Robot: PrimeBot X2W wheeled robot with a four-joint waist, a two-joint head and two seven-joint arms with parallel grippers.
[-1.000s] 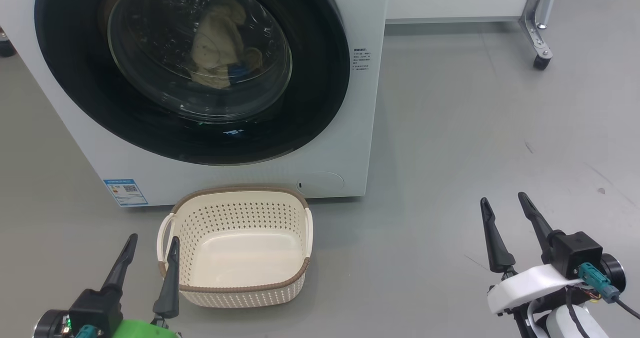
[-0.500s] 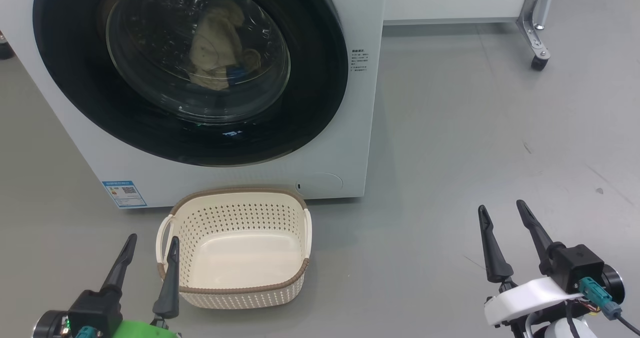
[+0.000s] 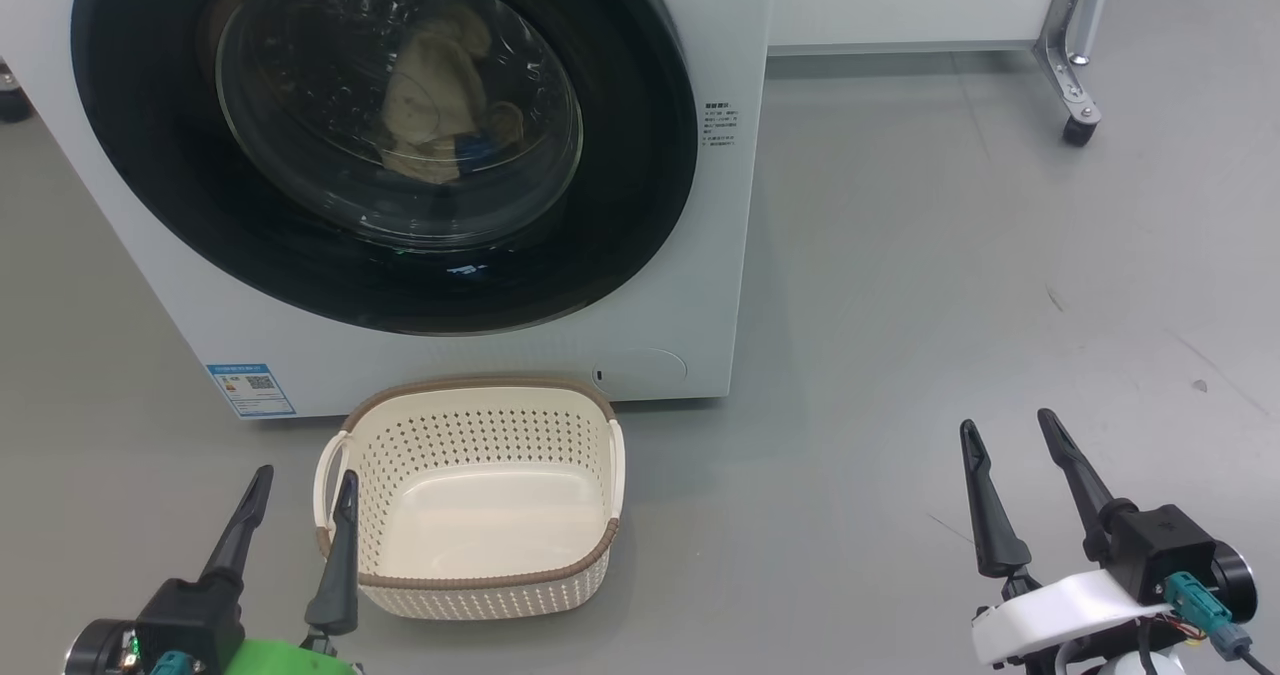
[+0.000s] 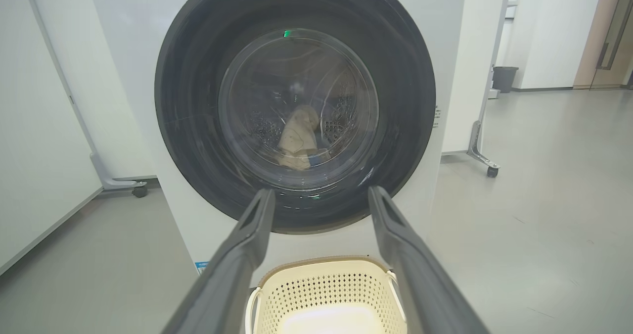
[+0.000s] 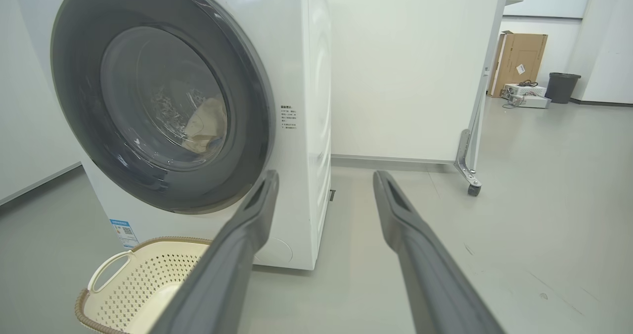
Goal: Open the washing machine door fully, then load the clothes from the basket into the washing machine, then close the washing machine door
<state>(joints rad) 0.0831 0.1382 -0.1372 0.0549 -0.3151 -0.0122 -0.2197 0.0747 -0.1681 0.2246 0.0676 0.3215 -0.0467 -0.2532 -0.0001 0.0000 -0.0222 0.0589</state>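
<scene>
**Left gripper** [image 3: 306, 473]: fingers spread wide apart, holding nothing.
**Right gripper** [image 3: 1005, 420]: fingers likewise wide apart, holding nothing, above bare grey floor [image 3: 900, 305].

**Basket** [image 3: 480, 580]: stands on the floor just beside the left gripper's inner finger. In the head view that finger crosses the basket's near corner by a white handle; contact cannot be told. In the left wrist view the basket lies low between the two fingers. It is well apart from the right fingers, on their inner side. Its smooth cream bottom is in plain sight.

**Washing machine** [image 3: 200, 335]: straight beyond the left fingertips, directly behind the basket.
**Washing machine door** [image 3: 640, 155]: lies shut against the machine's front.
**Clothes** [image 3: 430, 105]: a cream bundle with a blue patch, inside the drum behind the glass, far ahead of the left fingertips.

**Blue label** [image 3: 250, 388]: low on the machine's front, just beyond the left fingertips.
**Castor leg** [image 3: 1075, 105]: far beyond the right fingertips.
</scene>
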